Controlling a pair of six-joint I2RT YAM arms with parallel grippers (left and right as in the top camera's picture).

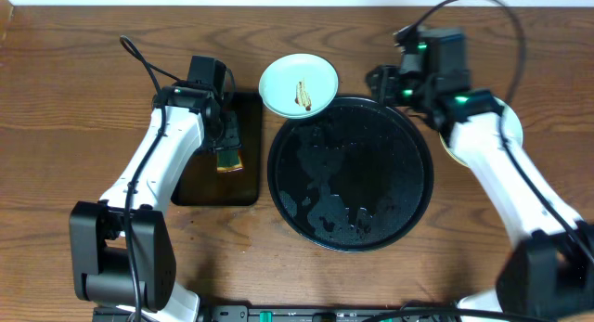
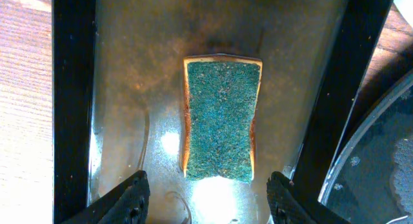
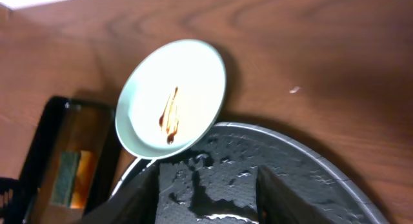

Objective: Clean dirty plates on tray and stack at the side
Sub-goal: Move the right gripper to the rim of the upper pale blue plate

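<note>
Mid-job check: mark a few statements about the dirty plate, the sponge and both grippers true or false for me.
1. The streaked plate lies in the middle of the black tray. False: it sits at the tray's far-left edge, overlapping the rim, mostly off the tray.
2. The sponge lies green side up in the rectangular tray. True.
3. The left gripper is clamped on the sponge. False: its fingers stand apart, just short of the sponge, gripping nothing.
4. The right gripper holds nothing. True: its fingers are apart over the black tray, with the plate beyond them.
</note>
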